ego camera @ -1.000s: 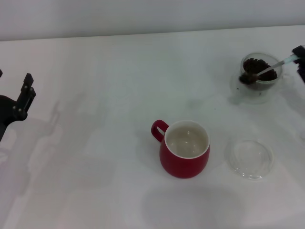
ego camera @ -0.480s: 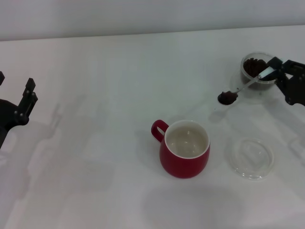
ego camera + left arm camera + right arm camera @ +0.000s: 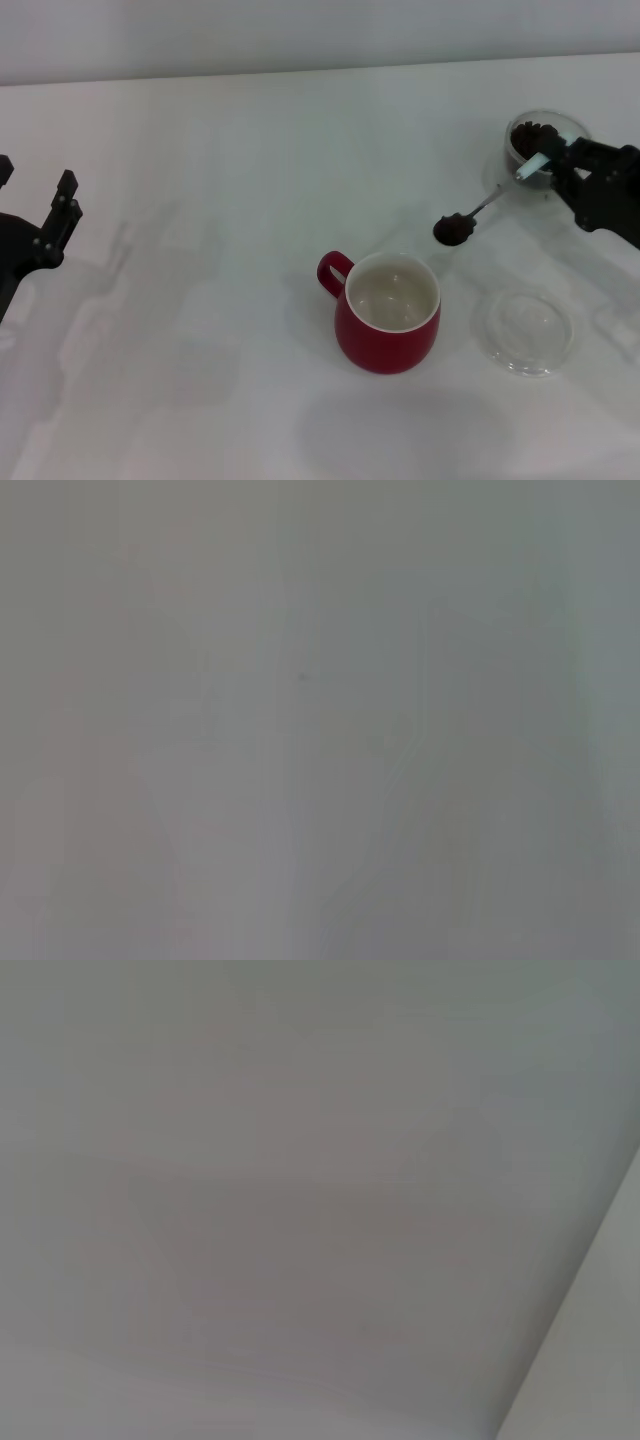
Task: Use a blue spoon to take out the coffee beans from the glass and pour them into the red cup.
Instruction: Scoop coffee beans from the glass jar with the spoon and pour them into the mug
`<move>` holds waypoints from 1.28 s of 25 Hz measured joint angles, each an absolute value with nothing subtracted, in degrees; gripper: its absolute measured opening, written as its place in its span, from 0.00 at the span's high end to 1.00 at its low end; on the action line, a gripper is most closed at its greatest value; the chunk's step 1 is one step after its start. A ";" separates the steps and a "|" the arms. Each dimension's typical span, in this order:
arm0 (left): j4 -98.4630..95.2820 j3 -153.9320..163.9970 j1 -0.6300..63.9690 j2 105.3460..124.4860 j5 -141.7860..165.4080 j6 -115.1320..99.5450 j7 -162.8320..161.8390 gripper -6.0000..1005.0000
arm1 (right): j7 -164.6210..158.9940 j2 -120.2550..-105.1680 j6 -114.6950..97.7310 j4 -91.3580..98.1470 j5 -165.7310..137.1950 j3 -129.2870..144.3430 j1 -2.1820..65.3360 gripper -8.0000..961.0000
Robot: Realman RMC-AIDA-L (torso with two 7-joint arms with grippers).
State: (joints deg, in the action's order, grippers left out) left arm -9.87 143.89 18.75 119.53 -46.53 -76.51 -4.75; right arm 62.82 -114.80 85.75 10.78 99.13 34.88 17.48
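Note:
In the head view my right gripper (image 3: 548,160) is shut on the pale handle of the blue spoon (image 3: 478,211). The spoon slants down to the left, and its bowl carries a dark heap of coffee beans (image 3: 453,230) just up and right of the red cup (image 3: 390,313). That cup stands mid-table, white inside, handle to the left. Behind the gripper at the far right sits the glass (image 3: 534,135) with more beans in it, partly hidden by the arm. My left gripper (image 3: 60,212) is parked at the left edge, its fingers apart. Both wrist views show only plain grey surface.
A shallow clear glass dish (image 3: 524,332) lies on the white table (image 3: 220,300) to the right of the red cup. A pale wall runs along the table's far edge.
My right gripper has carried the loaded spoon out of the glass, leftward and toward the near side, close to the red cup's rim. The left arm has barely shifted.

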 joint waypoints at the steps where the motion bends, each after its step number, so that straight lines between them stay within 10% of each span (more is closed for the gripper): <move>1: -9.86 144.07 18.73 119.55 -46.52 -76.49 -4.75 0.32 | 63.18 -114.83 85.97 10.28 99.13 34.92 17.63 0.84; 32: -9.96 144.22 18.83 119.56 -46.49 -76.38 -4.75 0.32 | 75.68 -115.40 83.59 3.31 99.14 39.36 23.18 0.84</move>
